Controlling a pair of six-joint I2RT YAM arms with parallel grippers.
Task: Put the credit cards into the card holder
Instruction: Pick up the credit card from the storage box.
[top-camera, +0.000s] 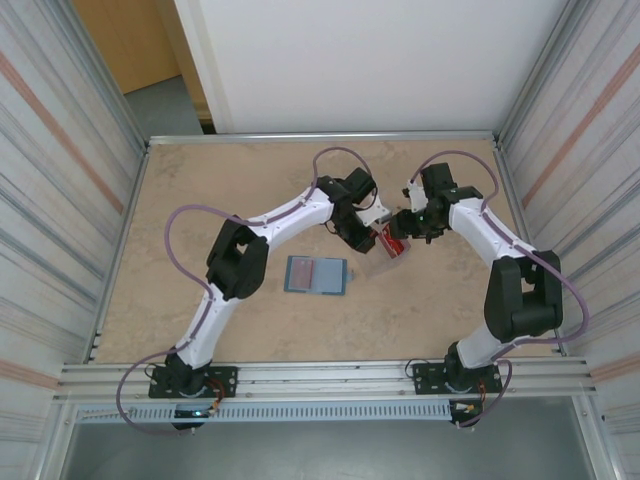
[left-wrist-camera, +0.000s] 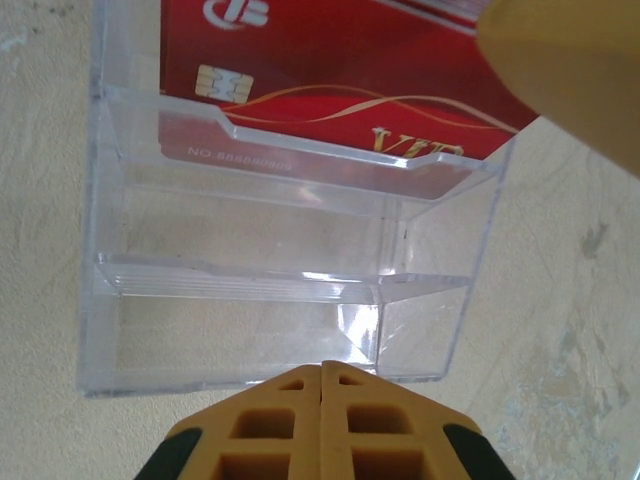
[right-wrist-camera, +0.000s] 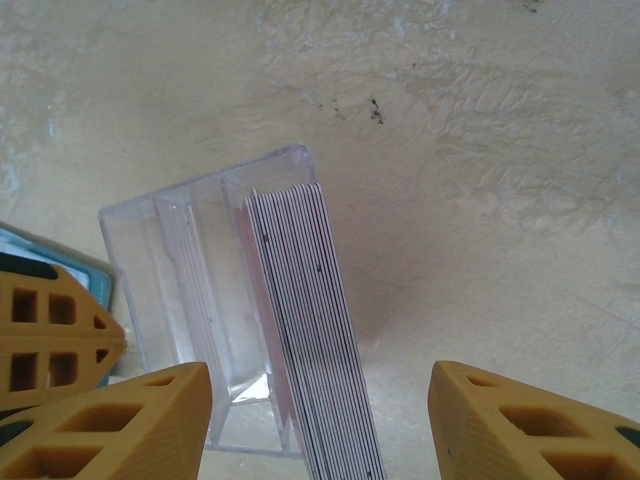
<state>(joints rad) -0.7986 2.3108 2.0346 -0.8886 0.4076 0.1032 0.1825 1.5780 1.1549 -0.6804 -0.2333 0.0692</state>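
Standing stacked, the credit cards (right-wrist-camera: 305, 330) sit in a clear case (left-wrist-camera: 250, 300) on the table (top-camera: 200, 200), so most loading remains; the open card holder (top-camera: 316, 274) lies nearby, perhaps one card in. Right end effector (right-wrist-camera: 315, 400) straddles the stack, jaws apart, empty; left end effector (left-wrist-camera: 322, 372), nearly closed, grips the case's edge.

Mid tabletop (top-camera: 200, 180), left arm (top-camera: 285, 213) and right arm (top-camera: 480, 228) crowd the clear case (top-camera: 380, 266), card holder (top-camera: 316, 275) just beside; far corners and left edge free
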